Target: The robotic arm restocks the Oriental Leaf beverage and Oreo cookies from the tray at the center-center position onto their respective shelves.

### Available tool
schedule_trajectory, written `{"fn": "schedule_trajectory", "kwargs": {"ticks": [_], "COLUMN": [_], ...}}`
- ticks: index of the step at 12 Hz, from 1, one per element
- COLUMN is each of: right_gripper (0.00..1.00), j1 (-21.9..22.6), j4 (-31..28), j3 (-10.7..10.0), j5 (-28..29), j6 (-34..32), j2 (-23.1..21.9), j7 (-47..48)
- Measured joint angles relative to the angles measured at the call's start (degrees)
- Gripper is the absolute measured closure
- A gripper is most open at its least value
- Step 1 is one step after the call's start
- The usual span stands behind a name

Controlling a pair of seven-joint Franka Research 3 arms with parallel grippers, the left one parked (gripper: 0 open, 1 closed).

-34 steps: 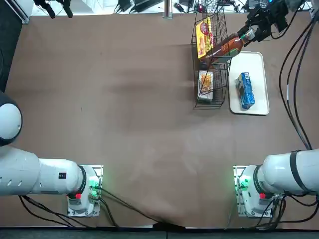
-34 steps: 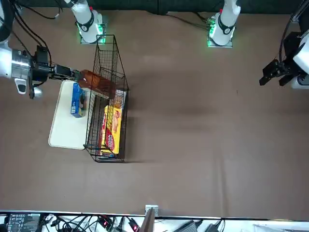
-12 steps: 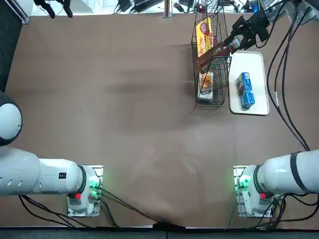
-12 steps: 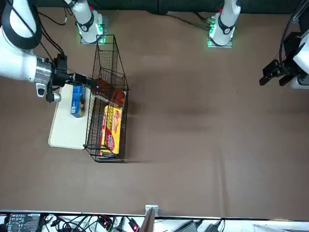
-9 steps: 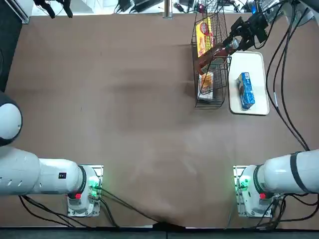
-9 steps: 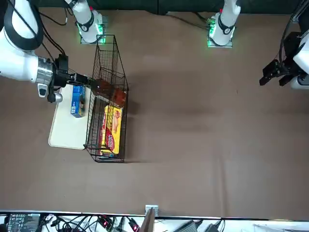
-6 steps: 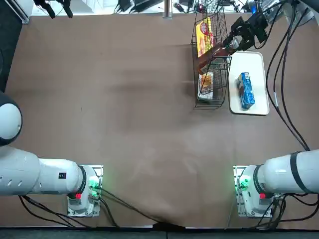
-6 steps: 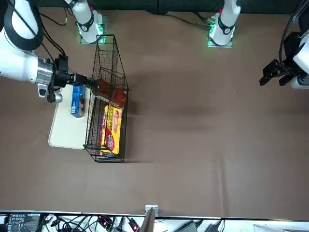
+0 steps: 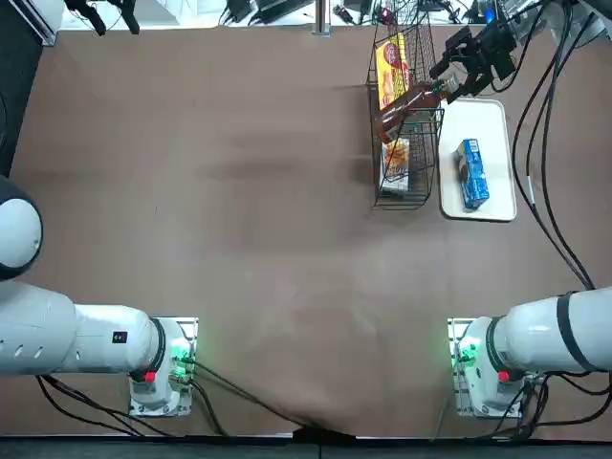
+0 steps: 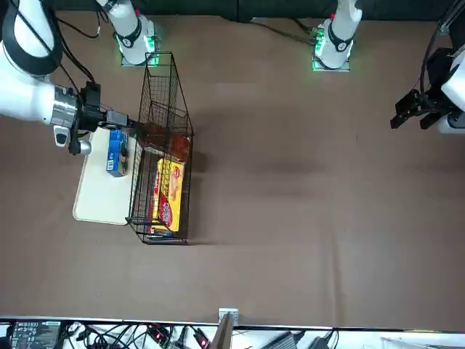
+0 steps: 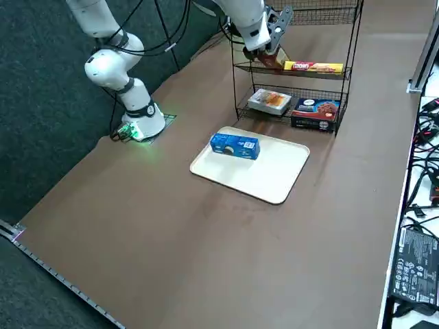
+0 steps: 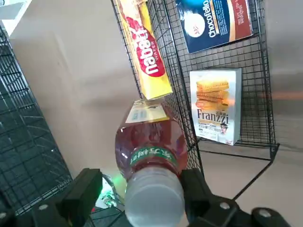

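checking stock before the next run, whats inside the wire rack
The tea bottle, a yellow-and-red package, a white Franzzi box and a dark blue box. The right gripper is at the bottle's cap end. Anything behind the boxes is hidden.

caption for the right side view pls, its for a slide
Blue Oreo packet on the white tray, right gripper at the wire rack's middle tier

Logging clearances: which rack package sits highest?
The yellow package; the white box and dark-blue box are one tier lower. Right claw is at the bottle's cap.
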Motion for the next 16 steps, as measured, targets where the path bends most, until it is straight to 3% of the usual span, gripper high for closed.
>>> {"fn": "schedule_trajectory", "kwargs": {"ticks": [16], "right_gripper": [0.00], "j1": [-1.1], "j4": [1.6], "j3": [-0.9], "j5": [-3.1], "j6": [-1.2], "j2": [1.0], "j7": [-0.1]}}
